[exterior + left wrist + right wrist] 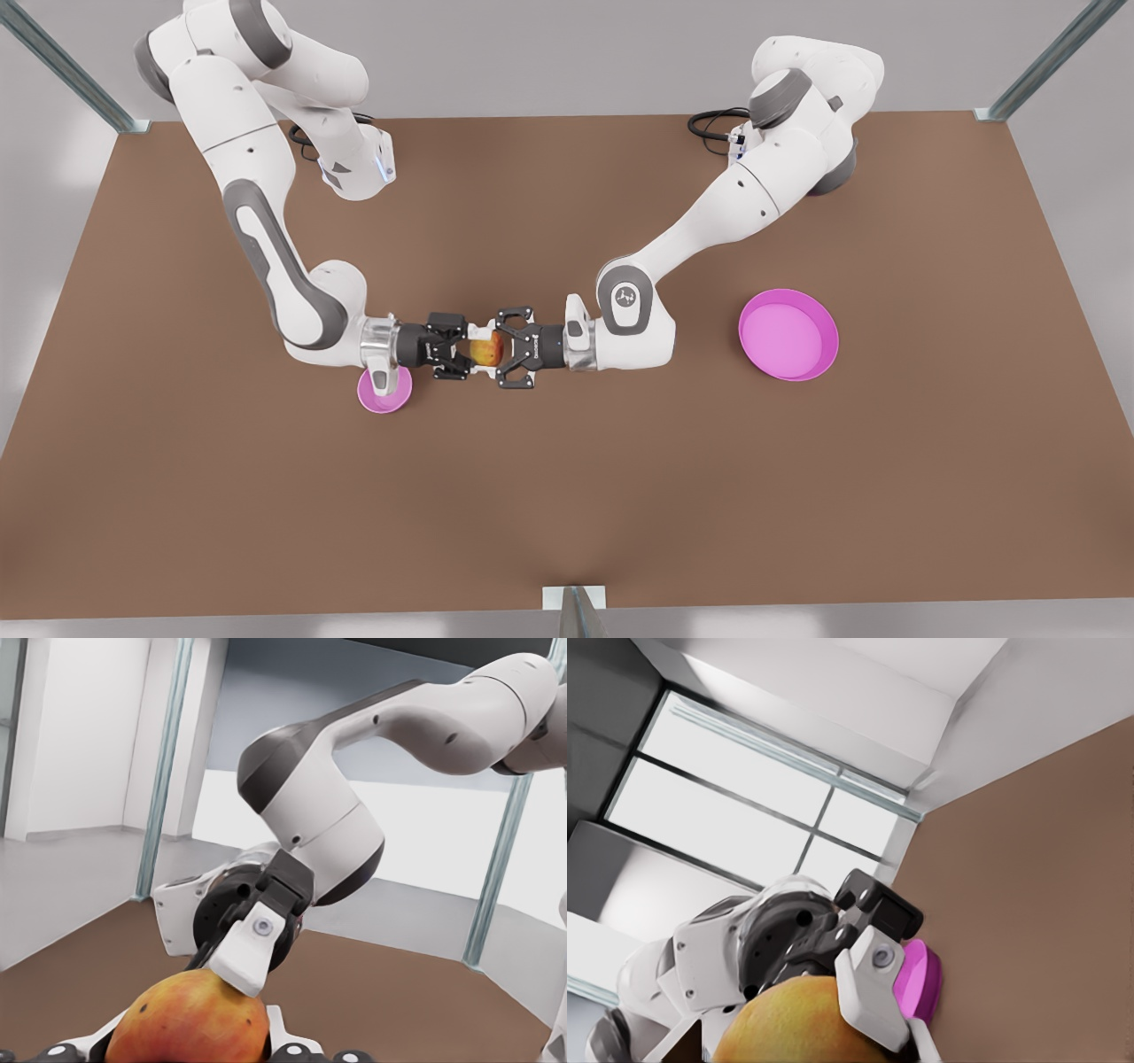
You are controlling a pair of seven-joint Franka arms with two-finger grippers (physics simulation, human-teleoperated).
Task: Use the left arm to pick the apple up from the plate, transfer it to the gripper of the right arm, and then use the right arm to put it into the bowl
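The reddish-orange apple hangs above the middle of the table between two grippers that meet head-on. My left gripper, on the arm at the front view's right, is shut on it from that side. My right gripper comes in from the front view's left, also shut on the apple. In the left wrist view the apple has the right gripper's white finger resting on top of it. The right wrist view shows the apple with the left gripper's finger lying against it. The small deep bowl sits under the right arm's wrist.
The wide pink plate lies bare on the brown table at the front view's right, and its edge, the plate, shows past the left gripper. Metal frame posts stand at the table's corners and front edge.
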